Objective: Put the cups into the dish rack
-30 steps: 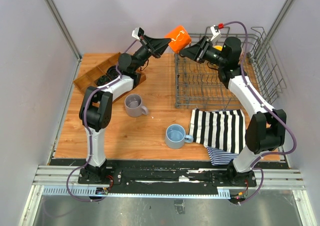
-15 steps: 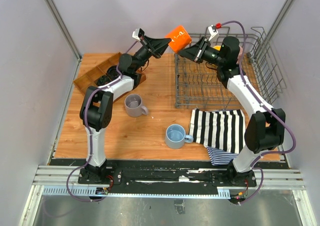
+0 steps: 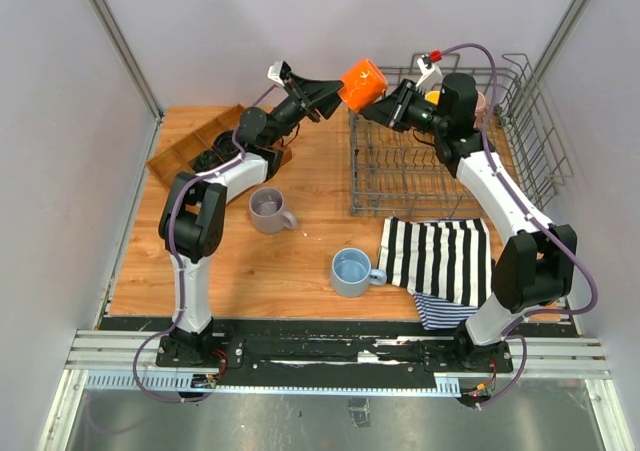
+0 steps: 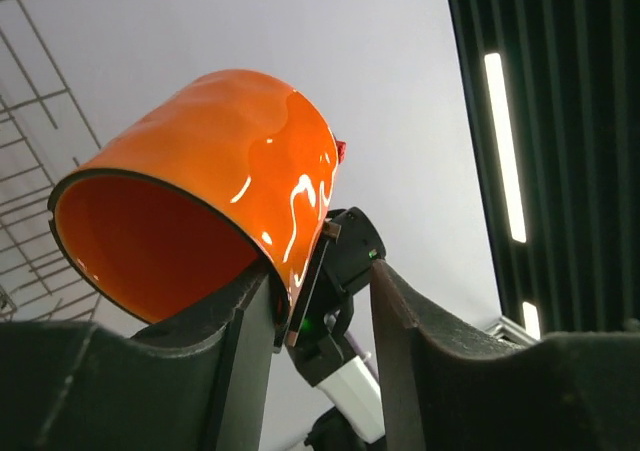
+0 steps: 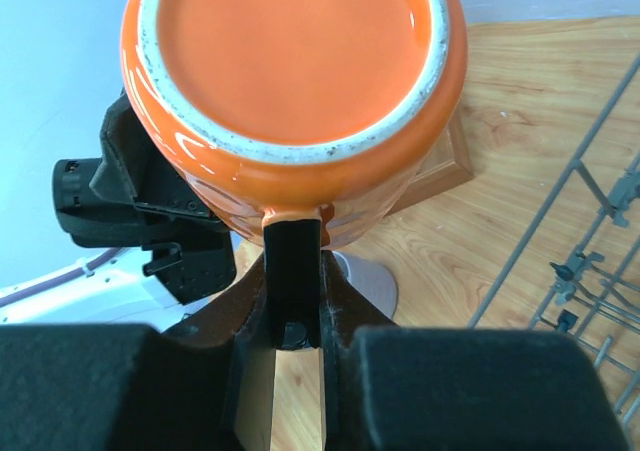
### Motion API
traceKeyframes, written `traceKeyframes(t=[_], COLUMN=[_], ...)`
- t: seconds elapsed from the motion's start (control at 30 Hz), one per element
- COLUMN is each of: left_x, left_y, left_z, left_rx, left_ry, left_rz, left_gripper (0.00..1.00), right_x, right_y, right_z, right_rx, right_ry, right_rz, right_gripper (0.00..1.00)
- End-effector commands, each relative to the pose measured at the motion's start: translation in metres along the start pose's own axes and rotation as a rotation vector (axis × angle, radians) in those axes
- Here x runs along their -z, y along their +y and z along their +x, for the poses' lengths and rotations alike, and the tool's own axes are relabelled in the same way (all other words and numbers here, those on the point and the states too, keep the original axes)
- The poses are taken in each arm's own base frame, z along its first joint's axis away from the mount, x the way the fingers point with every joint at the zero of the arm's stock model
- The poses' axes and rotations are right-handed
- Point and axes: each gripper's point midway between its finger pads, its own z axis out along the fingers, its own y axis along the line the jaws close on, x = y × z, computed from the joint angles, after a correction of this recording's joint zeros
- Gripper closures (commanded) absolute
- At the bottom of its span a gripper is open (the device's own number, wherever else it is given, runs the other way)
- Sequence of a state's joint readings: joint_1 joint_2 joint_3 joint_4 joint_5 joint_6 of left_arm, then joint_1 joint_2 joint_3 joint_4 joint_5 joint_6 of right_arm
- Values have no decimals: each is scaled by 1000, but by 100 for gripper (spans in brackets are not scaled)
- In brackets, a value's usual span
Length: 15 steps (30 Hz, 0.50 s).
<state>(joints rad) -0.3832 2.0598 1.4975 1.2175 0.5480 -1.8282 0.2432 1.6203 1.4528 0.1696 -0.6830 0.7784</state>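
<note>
The orange cup [image 3: 362, 83] hangs in the air over the far-left corner of the dish rack [image 3: 440, 171], between both grippers. My right gripper [image 3: 382, 105] is shut on its handle [image 5: 293, 233]; the cup's base [image 5: 290, 46] faces the right wrist camera. My left gripper [image 3: 336, 93] is open, with the cup's wall [image 4: 230, 161] resting against its left finger [image 4: 245, 356]. The yellow cup [image 3: 434, 98] and the pink cup [image 3: 481, 103] sit in the rack's far part. The grey cup [image 3: 268, 209] and the light blue cup [image 3: 352, 271] stand on the table.
A compartmented wooden tray [image 3: 190, 149] lies at the far left. A black-and-white striped towel [image 3: 440, 259] lies in front of the rack and hangs over the table's near edge. The rack's tall wire sides [image 3: 535, 121] rise at the right.
My right gripper has come up to the orange cup and shut on its handle. The cup has turned and shifted a little to the right. My left arm has followed it.
</note>
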Motion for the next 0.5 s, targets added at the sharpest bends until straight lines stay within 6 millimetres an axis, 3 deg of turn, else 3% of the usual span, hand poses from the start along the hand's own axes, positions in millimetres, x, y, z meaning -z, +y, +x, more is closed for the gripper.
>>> traceKeyframes(t=[0.0, 0.23, 0.47], left_x=[5, 37, 82], left_y=[-13, 21, 62], left_z=[11, -1, -10], left_rx=[-81, -102, -131], left_ry=[33, -8, -24], left_rz=[-5, -154, -373], left_gripper=[54, 38, 37], right_x=[6, 2, -1], right_y=[29, 24, -4], right_z=[-36, -44, -54], right_rx=[144, 171, 210], right_ry=[-107, -124, -130], right_rz=[-10, 14, 110], right_gripper=[99, 99, 99])
